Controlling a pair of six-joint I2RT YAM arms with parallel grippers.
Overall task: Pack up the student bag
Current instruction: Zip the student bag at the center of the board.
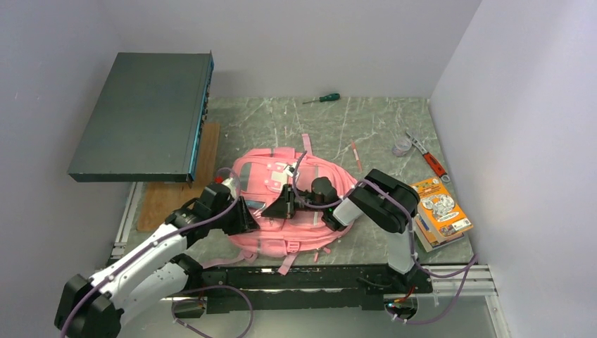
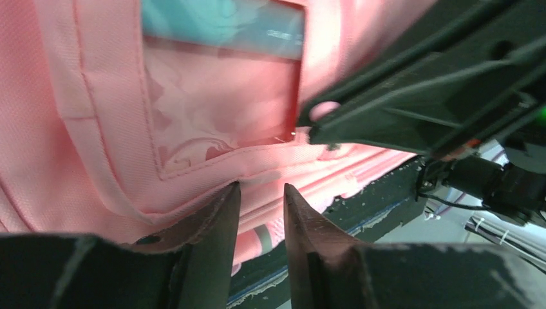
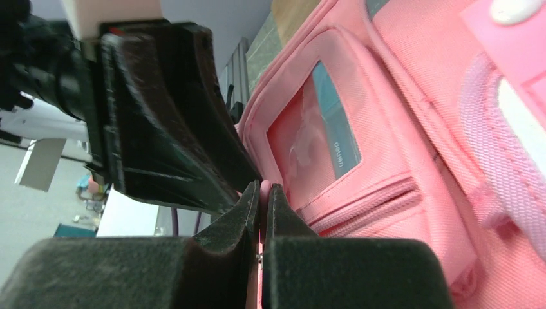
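Fully closed right end effector (image 3: 264, 188)

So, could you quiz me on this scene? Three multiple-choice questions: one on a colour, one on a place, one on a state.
1. What colour is the student bag?
A) blue B) grey C) pink

2. Where does the screwdriver lie?
A) inside the bag B) at the far edge of the table, beyond the bag C) on the floor

3. How do the jaws of the right gripper stand?
A) closed together B) wide open C) out of view

Answers:
1 C: its fabric and straps are pink.
2 B: it lies by itself on the tabletop, past the bag.
3 A: the right wrist view shows the fingers meeting with barely a slit between them.
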